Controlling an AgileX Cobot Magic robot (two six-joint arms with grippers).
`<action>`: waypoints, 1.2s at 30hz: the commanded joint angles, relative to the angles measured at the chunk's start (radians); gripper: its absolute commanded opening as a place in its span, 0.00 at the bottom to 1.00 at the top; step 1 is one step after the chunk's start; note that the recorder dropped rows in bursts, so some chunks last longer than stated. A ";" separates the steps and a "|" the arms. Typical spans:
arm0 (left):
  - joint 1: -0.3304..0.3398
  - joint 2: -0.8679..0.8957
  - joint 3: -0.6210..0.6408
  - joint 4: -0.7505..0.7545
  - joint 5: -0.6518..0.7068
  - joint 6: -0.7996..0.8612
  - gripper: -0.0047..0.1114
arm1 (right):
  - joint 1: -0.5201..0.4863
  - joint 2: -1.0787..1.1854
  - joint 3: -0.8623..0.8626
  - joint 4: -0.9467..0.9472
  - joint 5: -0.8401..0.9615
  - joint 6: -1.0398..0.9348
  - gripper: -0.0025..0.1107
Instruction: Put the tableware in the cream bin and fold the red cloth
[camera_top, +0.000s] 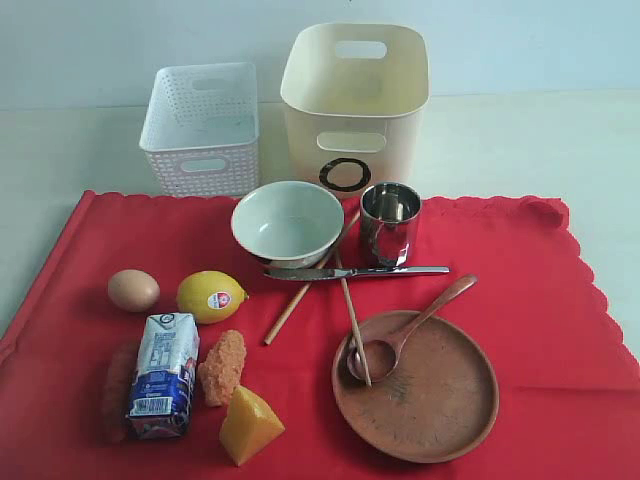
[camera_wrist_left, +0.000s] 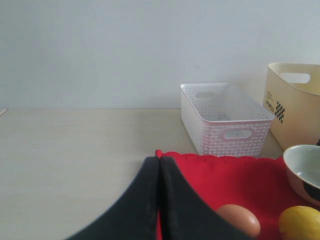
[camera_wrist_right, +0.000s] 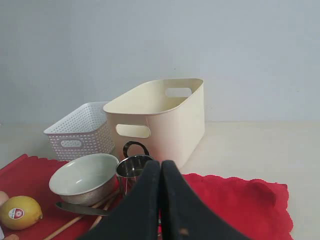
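Observation:
The red cloth (camera_top: 500, 260) lies spread flat on the table. On it stand a pale bowl (camera_top: 287, 222), a steel cup (camera_top: 389, 223), a steel knife (camera_top: 355, 272), two chopsticks (camera_top: 350, 310), and a wooden spoon (camera_top: 400, 335) resting on a round wooden plate (camera_top: 430, 395). The cream bin (camera_top: 355, 100) stands empty behind the cloth. Neither arm shows in the exterior view. My left gripper (camera_wrist_left: 159, 162) is shut on nothing, well short of the cloth's (camera_wrist_left: 240, 180) back left corner. My right gripper (camera_wrist_right: 160, 166) is shut and empty, with the cup (camera_wrist_right: 131, 170) and bowl (camera_wrist_right: 85, 177) just beyond it.
A white perforated basket (camera_top: 202, 128) stands left of the cream bin. An egg (camera_top: 133, 290), a lemon (camera_top: 211, 296), a milk carton (camera_top: 162, 375), a breaded piece (camera_top: 222, 367) and a cheese wedge (camera_top: 250, 425) lie on the cloth's left half.

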 joint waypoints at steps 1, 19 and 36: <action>0.001 -0.005 0.004 0.001 -0.004 -0.001 0.05 | 0.002 -0.007 0.004 -0.001 -0.011 0.001 0.02; 0.001 -0.005 0.004 0.001 -0.004 -0.001 0.05 | 0.002 -0.007 0.004 -0.001 -0.011 0.001 0.02; 0.001 -0.005 0.004 -0.010 -0.077 -0.072 0.05 | 0.002 -0.007 0.004 -0.001 -0.011 0.001 0.02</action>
